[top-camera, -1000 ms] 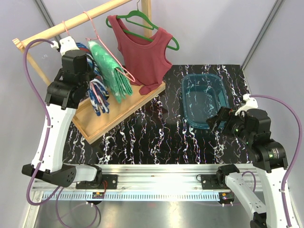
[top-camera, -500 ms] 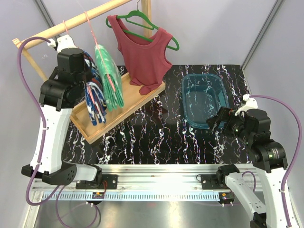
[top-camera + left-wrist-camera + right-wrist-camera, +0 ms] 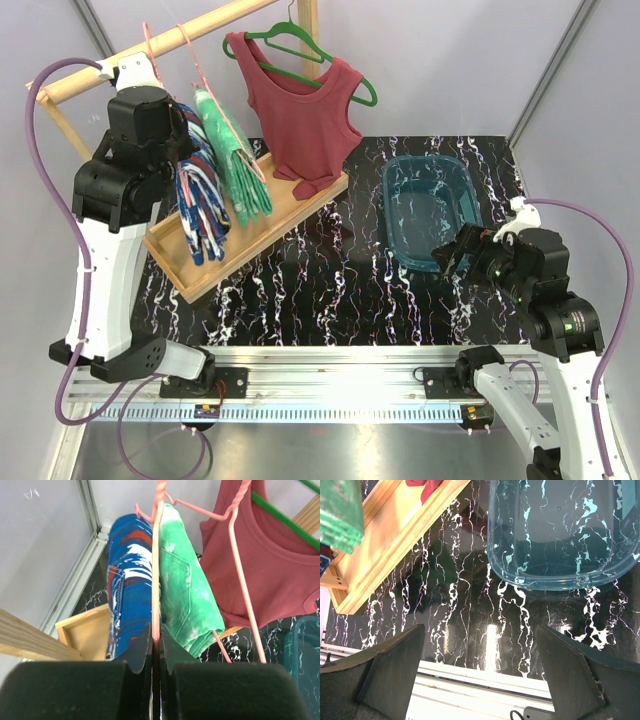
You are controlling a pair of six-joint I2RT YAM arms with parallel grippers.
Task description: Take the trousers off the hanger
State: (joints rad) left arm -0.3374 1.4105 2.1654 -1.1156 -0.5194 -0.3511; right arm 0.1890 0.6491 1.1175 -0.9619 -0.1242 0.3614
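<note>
The blue trousers with a red and white pattern hang folded on a pink wire hanger at the left end of the wooden rail. My left gripper is shut on that hanger's wire; in the left wrist view the wire runs between the closed jaws, with the blue trousers just left of it. The green tie-dye trousers hang on a second pink hanger beside them and also show in the left wrist view. My right gripper is open and empty over the table.
A dark red tank top hangs on a green hanger further right on the rail. A wooden tray forms the rack's base below the clothes. A blue plastic tub stands on the black marbled table; it also shows in the right wrist view.
My left arm has risen and carried the pink hanger with the blue trousers upward at the rail. The green trousers have swung. The right arm has hardly moved.
</note>
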